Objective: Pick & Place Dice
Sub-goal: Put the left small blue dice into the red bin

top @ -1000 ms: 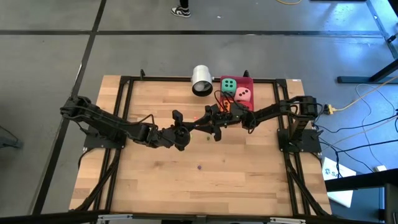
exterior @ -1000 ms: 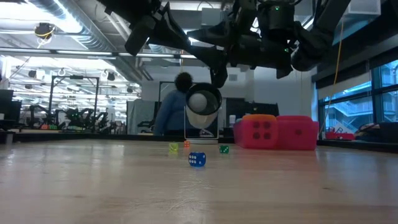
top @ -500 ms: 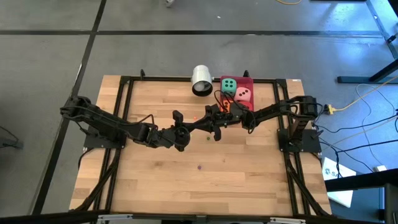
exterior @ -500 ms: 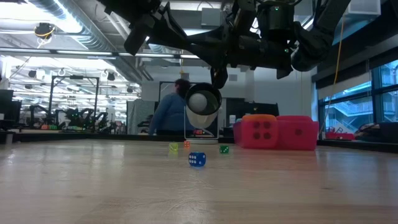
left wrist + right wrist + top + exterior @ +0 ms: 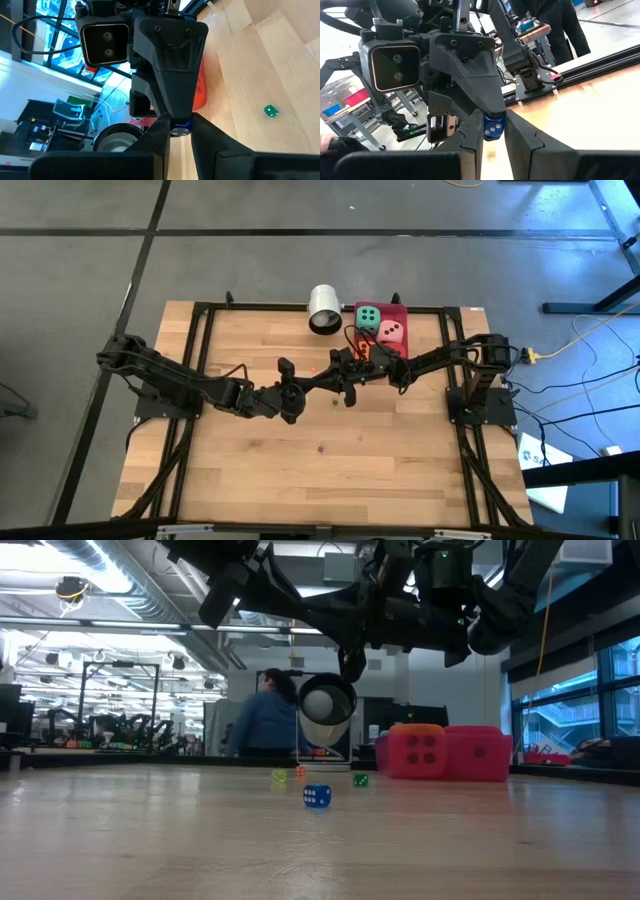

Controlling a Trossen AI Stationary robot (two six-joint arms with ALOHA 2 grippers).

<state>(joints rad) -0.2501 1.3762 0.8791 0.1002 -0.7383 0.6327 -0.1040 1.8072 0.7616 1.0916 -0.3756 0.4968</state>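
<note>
Dice, soft and dark-pipped, gathered on the red tray (image 5: 401,309) at the worktop's (image 5: 250,470) 1 o'clock corner: green die (image 5: 369,314) at the tray's 12 o'clock end, pink die (image 5: 393,332) just beside it toward 4 o'clock, orange die (image 5: 377,352) at the 6 o'clock end and partly hidden under the right arm. No tool on any of them.

Both arms stretched in level from 9 and 3 o'clock, meeting tip to tip above the boards just 12 o'clock of the worktop's middle, near the tray's 7 o'clock corner. Between them a small blue die (image 5: 493,127) with white pips, lifted clear of the wood. Right tool (image 5: 493,134) clenched on it, one finger on each side. Left tool (image 5: 180,137) clamped on the same die, seen from the other arm as a dark wedge narrowing down onto the die's top – jaws turned crosswise to the right tool's.

White cup (image 5: 323,309) on its side at the worktop's 12 o'clock edge, just 9 o'clock of the tray, mouth facing the middle.

More small dice scattered loose on the wood below the tools: loose blue die (image 5: 317,796) nearest the low camera, at 6 o'clock of the tools; behind it a yellow-green die (image 5: 279,777), a tiny orange die (image 5: 300,772) and a small green die (image 5: 360,779), all apart from one another.

Beyond the far edge, a person (image 5: 262,725) in a blue top.
</note>
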